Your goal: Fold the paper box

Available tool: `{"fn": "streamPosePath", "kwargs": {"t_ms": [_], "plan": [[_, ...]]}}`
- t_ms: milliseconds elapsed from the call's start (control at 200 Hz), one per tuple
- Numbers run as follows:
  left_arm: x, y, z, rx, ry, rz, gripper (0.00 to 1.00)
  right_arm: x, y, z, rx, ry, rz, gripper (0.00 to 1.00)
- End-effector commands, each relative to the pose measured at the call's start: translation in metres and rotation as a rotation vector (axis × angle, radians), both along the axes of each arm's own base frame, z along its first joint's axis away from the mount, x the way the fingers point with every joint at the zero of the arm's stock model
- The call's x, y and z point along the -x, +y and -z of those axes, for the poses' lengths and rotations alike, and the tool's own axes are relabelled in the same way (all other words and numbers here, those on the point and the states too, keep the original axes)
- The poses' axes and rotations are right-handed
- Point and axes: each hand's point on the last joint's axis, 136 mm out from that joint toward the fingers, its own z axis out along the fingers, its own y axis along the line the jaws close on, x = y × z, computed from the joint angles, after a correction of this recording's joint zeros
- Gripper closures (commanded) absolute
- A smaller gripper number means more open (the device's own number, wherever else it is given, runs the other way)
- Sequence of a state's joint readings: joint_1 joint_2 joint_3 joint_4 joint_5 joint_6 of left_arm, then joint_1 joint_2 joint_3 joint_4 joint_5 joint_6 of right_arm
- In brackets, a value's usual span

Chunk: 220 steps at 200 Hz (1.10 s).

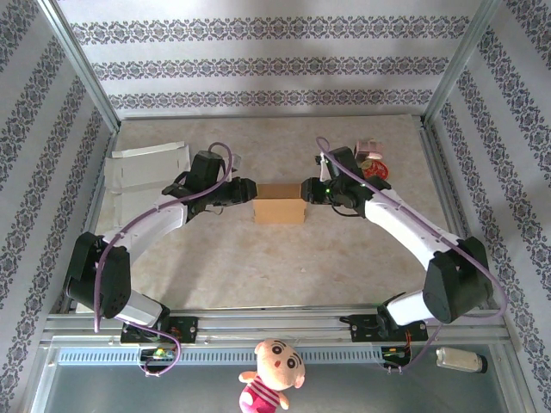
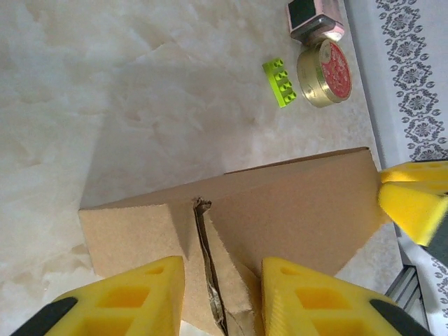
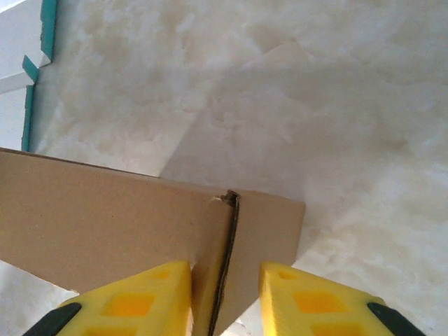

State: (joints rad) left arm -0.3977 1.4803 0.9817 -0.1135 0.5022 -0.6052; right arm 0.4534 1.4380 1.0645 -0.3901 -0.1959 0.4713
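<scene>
A brown paper box (image 1: 280, 204) lies on the table between both arms, folded into a closed block. My left gripper (image 1: 252, 191) is at its left end and my right gripper (image 1: 306, 191) at its right end. In the left wrist view the yellow fingers (image 2: 140, 294) straddle the box's (image 2: 294, 203) end flaps with a torn seam between them; the left gripper (image 2: 220, 262) is open, with slim gaps beside the flaps. The right gripper (image 3: 224, 266) is open too, its fingers on either side of the end seam of the box (image 3: 105, 210).
A white flat carton (image 1: 146, 168) lies at the back left. At the back right sit a green brick (image 2: 279, 82), a round tin with a red lid (image 1: 375, 167) and a small pink box (image 1: 368, 148). A doll (image 1: 274, 374) lies beyond the near rail.
</scene>
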Motion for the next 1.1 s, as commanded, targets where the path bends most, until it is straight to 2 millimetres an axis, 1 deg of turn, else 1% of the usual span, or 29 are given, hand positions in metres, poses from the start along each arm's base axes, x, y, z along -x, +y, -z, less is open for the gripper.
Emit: {"fn": "streamPosePath", "kwargs": {"t_ms": [0,70,105,135,165,195,280,335,420,470,535,590,695,760,854,929,984,1069,1094], "plan": [[0.025,0.009,0.057,-0.043,0.138,-0.008,0.69,0.023,-0.016,0.057,0.091,0.155,0.007,0.70],[0.032,0.011,0.070,-0.051,0.164,-0.009,0.70,0.028,-0.018,0.064,0.102,0.185,0.005,0.70],[0.034,0.013,0.070,-0.057,0.163,-0.009,0.70,0.028,-0.017,0.061,0.096,0.183,0.002,0.70],[0.033,0.013,0.067,-0.061,0.152,-0.009,0.70,0.026,-0.015,0.055,0.084,0.171,-0.003,0.70],[0.030,0.013,0.060,-0.061,0.130,-0.011,0.69,0.024,-0.013,0.047,0.069,0.155,-0.007,0.70],[0.027,0.013,0.050,-0.063,0.104,-0.011,0.67,0.021,-0.011,0.038,0.051,0.136,-0.006,0.69],[0.015,0.011,0.019,-0.056,0.023,-0.012,0.51,0.010,-0.004,0.008,-0.004,0.077,-0.010,0.66],[0.007,0.010,-0.001,-0.042,-0.029,-0.020,0.43,0.005,-0.002,-0.006,-0.029,0.052,-0.008,0.63],[-0.001,0.008,-0.022,-0.005,-0.078,-0.033,0.39,-0.003,0.000,-0.026,-0.064,0.016,0.001,0.59],[-0.003,0.006,-0.028,0.023,-0.086,-0.035,0.38,-0.005,-0.001,-0.029,-0.070,0.008,0.006,0.59],[-0.004,0.004,-0.028,0.053,-0.078,-0.033,0.38,-0.006,-0.001,-0.028,-0.076,0.009,0.009,0.59],[-0.002,0.003,-0.022,0.070,-0.057,-0.033,0.40,-0.004,0.000,-0.021,-0.079,0.031,0.006,0.60],[0.005,0.003,-0.013,0.103,-0.020,-0.034,0.49,0.003,0.000,-0.004,-0.078,0.080,0.001,0.62],[0.010,0.005,-0.009,0.116,0.000,-0.044,0.54,0.007,-0.002,0.002,-0.070,0.093,0.001,0.64],[0.017,0.009,-0.006,0.120,0.015,-0.056,0.61,0.012,-0.006,0.007,-0.059,0.100,0.003,0.65],[0.019,0.011,-0.006,0.127,0.011,-0.065,0.66,0.014,-0.008,0.011,-0.052,0.104,0.001,0.66],[0.019,0.010,-0.003,0.131,0.023,-0.065,0.71,0.014,-0.008,0.014,-0.045,0.109,-0.001,0.67],[0.020,0.009,0.009,0.134,0.056,-0.063,0.76,0.015,-0.010,0.021,-0.028,0.122,-0.002,0.69],[0.020,0.008,0.014,0.133,0.065,-0.066,0.77,0.015,-0.011,0.026,-0.016,0.128,-0.002,0.69]]}}
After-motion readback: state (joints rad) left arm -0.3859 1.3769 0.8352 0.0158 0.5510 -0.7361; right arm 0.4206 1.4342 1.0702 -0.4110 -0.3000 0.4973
